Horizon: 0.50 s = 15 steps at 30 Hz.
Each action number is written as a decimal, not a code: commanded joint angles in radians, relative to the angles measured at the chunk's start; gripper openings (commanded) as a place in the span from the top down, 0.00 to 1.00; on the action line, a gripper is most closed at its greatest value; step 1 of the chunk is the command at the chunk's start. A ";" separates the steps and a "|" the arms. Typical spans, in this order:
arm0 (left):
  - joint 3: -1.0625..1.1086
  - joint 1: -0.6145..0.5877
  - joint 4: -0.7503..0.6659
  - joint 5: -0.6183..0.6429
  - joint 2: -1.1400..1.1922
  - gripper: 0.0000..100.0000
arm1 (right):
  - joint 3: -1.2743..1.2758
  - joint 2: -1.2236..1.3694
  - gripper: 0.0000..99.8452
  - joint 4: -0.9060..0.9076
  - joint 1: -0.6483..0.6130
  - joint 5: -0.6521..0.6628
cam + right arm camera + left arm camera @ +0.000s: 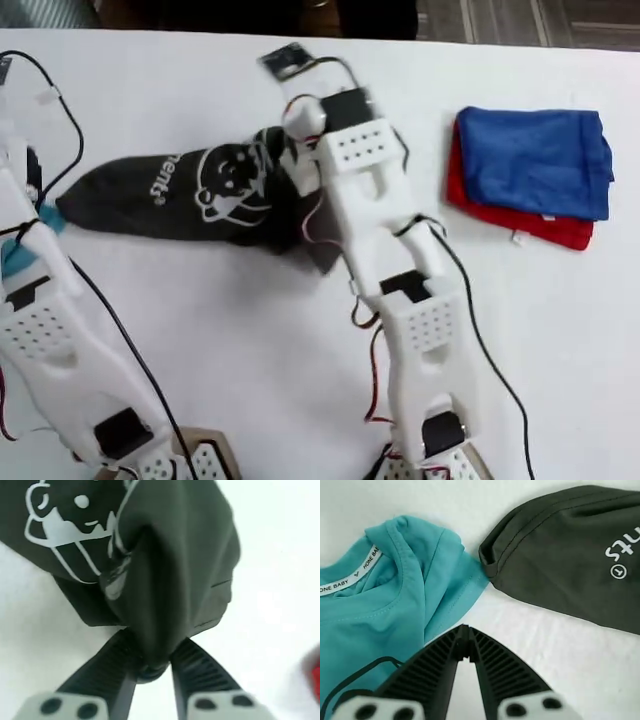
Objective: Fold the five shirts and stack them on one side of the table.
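Black shirt (190, 195): lies crumpled lengthwise on the table (250, 340) with its white print facing up. One end tapers to a sleeve cuff and the other is bunched up.
Right gripper (152, 652): clamped on a thick fold at the black shirt's bunched end. Dark cloth bulges out from between the two fingers.
Right arm (400, 300): stretches across the table to the black shirt's bunched end.
Left gripper (465, 647): fingers meet tip to tip and hold nothing. It sits near the black shirt's cuff, at the edge of the teal shirt.
Teal shirt (385, 605): unfolded, with collar and label showing. Its sleeve tip meets the black shirt's cuff.
Blue shirt (535, 160): folded, well apart from the black shirt, beyond the bunched end and past the right arm. It lies on top of the red shirt.
Red shirt (525, 225): folded under the blue shirt, showing along two edges, equally far from the black shirt.
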 commanded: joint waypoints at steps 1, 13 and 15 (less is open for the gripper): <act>-0.004 0.009 0.003 0.005 -0.051 0.97 | -0.026 -0.015 0.89 0.012 -0.024 0.008; -0.004 0.008 0.002 0.003 -0.051 0.97 | -0.063 -0.012 0.86 -0.062 0.199 0.018; -0.004 0.008 0.002 0.003 -0.051 0.97 | -0.064 -0.013 0.86 0.007 0.140 0.018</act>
